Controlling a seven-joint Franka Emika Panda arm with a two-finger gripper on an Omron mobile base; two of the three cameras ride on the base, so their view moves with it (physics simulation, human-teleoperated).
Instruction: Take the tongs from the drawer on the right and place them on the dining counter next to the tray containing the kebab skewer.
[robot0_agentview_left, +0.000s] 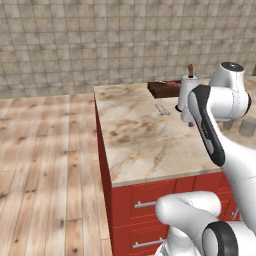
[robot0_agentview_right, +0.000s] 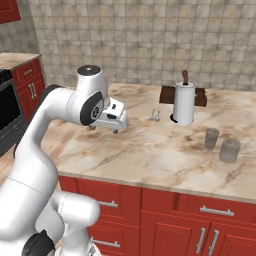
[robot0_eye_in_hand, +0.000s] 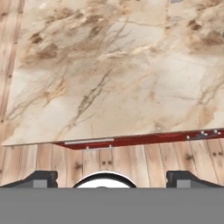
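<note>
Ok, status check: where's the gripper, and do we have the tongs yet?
Gripper open, empty, above the dining counter. Drawers shut, tongs not out yet. Tray at the far edge behind the paper towel roll; two glasses nearby.

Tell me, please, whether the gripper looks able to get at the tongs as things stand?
Probably not yet. The gripper hovers over the dining counter with nothing between its fingers, and every drawer front in the red base looks closed, so a drawer would have to be pulled open first.
</note>
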